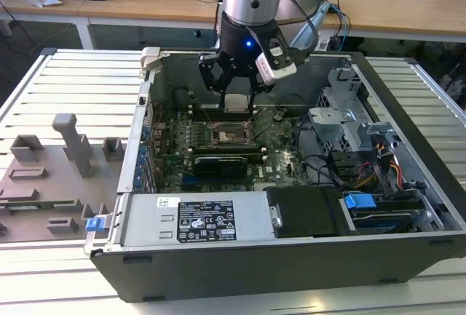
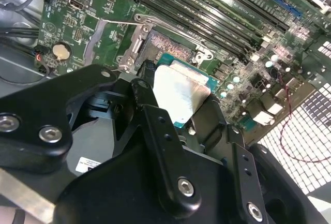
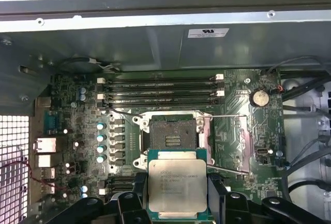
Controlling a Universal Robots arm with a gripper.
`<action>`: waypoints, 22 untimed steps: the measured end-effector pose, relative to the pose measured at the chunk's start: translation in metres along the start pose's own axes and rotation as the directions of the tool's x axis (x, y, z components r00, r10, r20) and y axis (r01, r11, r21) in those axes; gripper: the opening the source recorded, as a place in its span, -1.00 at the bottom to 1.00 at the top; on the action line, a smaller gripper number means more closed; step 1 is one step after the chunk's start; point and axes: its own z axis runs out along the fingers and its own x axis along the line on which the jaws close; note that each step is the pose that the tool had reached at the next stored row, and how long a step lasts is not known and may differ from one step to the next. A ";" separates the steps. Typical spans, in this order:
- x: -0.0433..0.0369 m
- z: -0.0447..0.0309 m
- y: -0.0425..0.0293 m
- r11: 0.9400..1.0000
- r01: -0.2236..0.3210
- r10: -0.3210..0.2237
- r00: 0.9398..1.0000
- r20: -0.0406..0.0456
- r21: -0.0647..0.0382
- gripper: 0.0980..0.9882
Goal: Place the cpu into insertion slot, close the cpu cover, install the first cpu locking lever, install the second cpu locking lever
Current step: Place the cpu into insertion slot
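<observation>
Tight on the cpu point(image 3: 177, 187), the gripper point(image 1: 238, 99) buries its edges. Beyond it, the insertion slot point(image 3: 172, 139): clear in first wrist view, half-hidden in second wrist view.

Silvery square cpu point(image 3: 177, 187) held flat, aloft; insertion slot point(image 3: 172, 135) nearby, dark-centred, open and empty.

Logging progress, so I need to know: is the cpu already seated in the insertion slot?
No, the gripper holds the cpu clear of the insertion slot, whose dark centre lies bare.

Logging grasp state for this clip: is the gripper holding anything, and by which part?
The gripper holds the cpu by two opposite edges, its metal top exposed, near the empty insertion slot.
</observation>
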 end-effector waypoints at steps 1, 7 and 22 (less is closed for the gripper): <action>0.0000 0.0015 -0.0001 1.000 0.000 0.000 1.000 0.000 0.000 0.00; -0.0002 0.0087 -0.0008 1.000 0.000 0.000 1.000 0.000 0.000 0.00; -0.0002 0.0375 0.0095 1.000 0.000 0.000 1.000 0.000 0.017 0.00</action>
